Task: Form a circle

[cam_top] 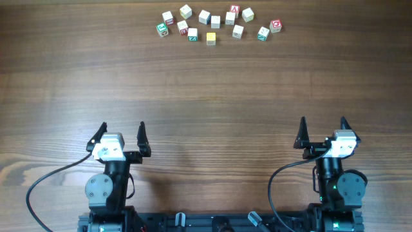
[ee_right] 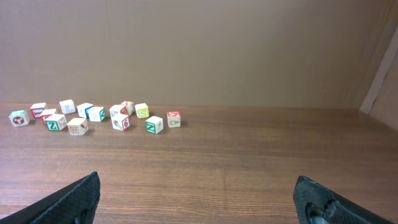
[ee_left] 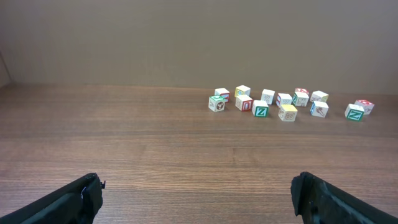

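Observation:
Several small pale wooden letter cubes lie in a loose, uneven band at the far edge of the table, from a green-marked cube on the left to a red-marked one on the right. No circle shows among them. A yellow cube sits just in front of the band. The same cubes appear far off in the left wrist view and at far left in the right wrist view. My left gripper and right gripper rest near the front edge, both open and empty, far from the cubes.
Bare wooden tabletop stretches between the grippers and the cubes. A plain brown wall stands behind the far edge. Black cables trail from both arm bases at the front.

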